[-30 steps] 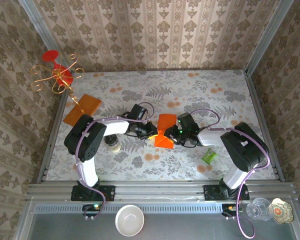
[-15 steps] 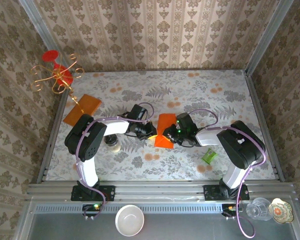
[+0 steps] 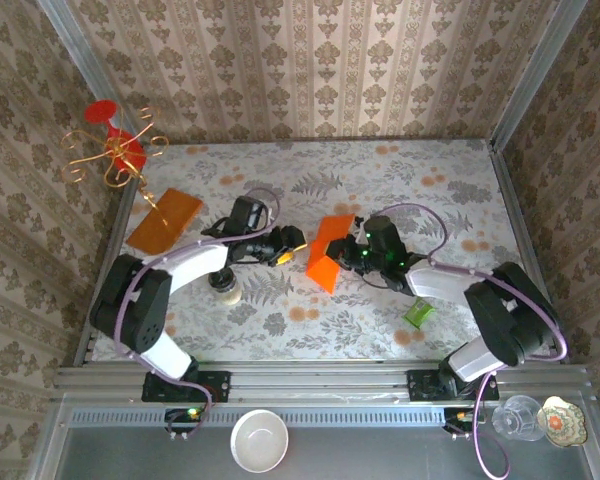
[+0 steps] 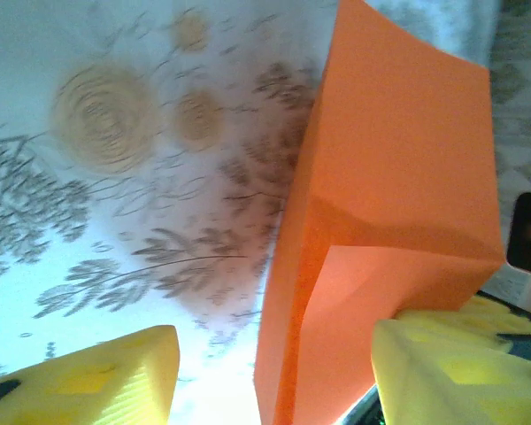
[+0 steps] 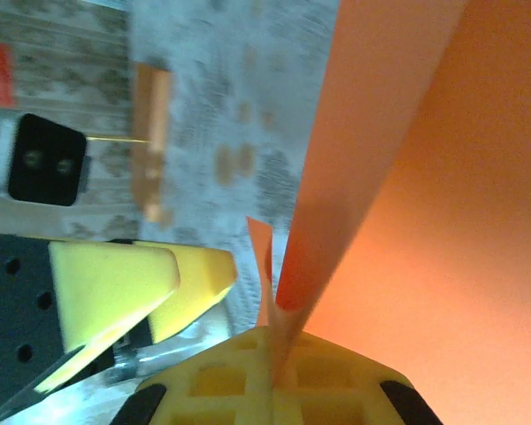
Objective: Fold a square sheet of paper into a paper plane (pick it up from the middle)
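The square sheet of paper (image 3: pixel 327 252), bright red-orange and folded double with creases, stands tilted on edge at the table's middle. My right gripper (image 3: pixel 352 256) is shut on its right edge. In the right wrist view the paper (image 5: pixel 425 204) runs up out of my closed jaws (image 5: pixel 274 372). My left gripper (image 3: pixel 284 252) is open just left of the paper, not holding it. In the left wrist view the paper (image 4: pixel 398 177) rises between my spread yellow fingers (image 4: pixel 106 376), nearer the right one. The left gripper's fingers (image 5: pixel 150 279) also show in the right wrist view.
A duller amber sheet (image 3: pixel 164 220) lies at the back left below a red and gold wire stand (image 3: pixel 115 150). A small jar (image 3: pixel 226 290) sits under the left arm. A green object (image 3: pixel 417 313) lies near the right arm. A white bowl (image 3: pixel 259 440) and a glass (image 3: pixel 515 416) sit off the table's front.
My left gripper has let go, opened and drawn back to the left. My right gripper has shut on the paper's right edge, and the paper now stands more tilted.
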You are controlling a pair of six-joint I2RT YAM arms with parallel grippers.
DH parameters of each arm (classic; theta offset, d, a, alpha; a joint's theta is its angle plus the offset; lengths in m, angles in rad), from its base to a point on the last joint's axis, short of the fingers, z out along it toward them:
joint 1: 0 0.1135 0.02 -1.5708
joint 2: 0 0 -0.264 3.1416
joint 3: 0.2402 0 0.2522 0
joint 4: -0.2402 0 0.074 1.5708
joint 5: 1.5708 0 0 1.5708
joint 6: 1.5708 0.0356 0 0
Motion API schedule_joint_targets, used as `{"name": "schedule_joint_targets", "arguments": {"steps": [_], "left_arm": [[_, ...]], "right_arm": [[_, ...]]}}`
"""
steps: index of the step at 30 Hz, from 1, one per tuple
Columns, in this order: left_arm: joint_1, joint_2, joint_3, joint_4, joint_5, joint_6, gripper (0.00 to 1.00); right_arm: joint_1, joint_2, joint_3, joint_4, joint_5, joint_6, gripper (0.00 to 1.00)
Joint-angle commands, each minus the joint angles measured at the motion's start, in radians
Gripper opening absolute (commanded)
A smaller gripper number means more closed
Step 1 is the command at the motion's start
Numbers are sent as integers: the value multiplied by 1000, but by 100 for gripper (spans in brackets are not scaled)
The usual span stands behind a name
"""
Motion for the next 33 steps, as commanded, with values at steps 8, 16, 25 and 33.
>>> {"name": "schedule_joint_targets", "arguments": {"steps": [8, 16, 25, 33], "left_arm": [[-9, -67, -91, 476, 257, -261, 81], [-24, -67, -74, 525, 282, -267, 58], [-18, -67, -79, 554, 292, -264, 31], [7, -75, -65, 377, 253, -142, 10]], "right_arm": [[-37, -97, -28, 260, -182, 86, 3], [-51, -97, -44, 324, -203, 136, 4], [-70, -132, -66, 299, -210, 139, 14], [-114, -250, -71, 0, -116, 43, 52]]}}
